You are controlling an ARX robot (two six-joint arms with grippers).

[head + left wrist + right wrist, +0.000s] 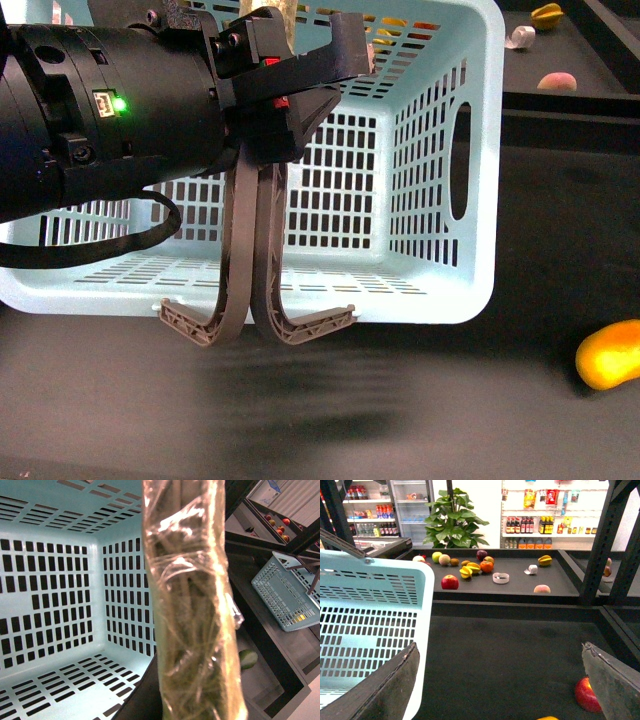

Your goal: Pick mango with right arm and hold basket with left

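Roughly halfway: my left pincer [290,95] grips the basket [484,230] by its handles [250,250], while my right pincer [500,650] gapes apart, the mango [610,355] not yet picked.

Left arm [110,110] extends from left, left gripper [348,76] clamped; right gripper [500,655] spread wide.

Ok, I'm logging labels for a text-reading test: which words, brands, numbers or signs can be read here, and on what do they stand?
No text is legible.
Dark bottles and packets on the white shop shelves: labels too small.
Shelf drinks beside the fridge: too small.
Yellowish patch on the second pale-blue slotted basket: blurred.
Light-blue slotted plastic shopping basket: no print visible.
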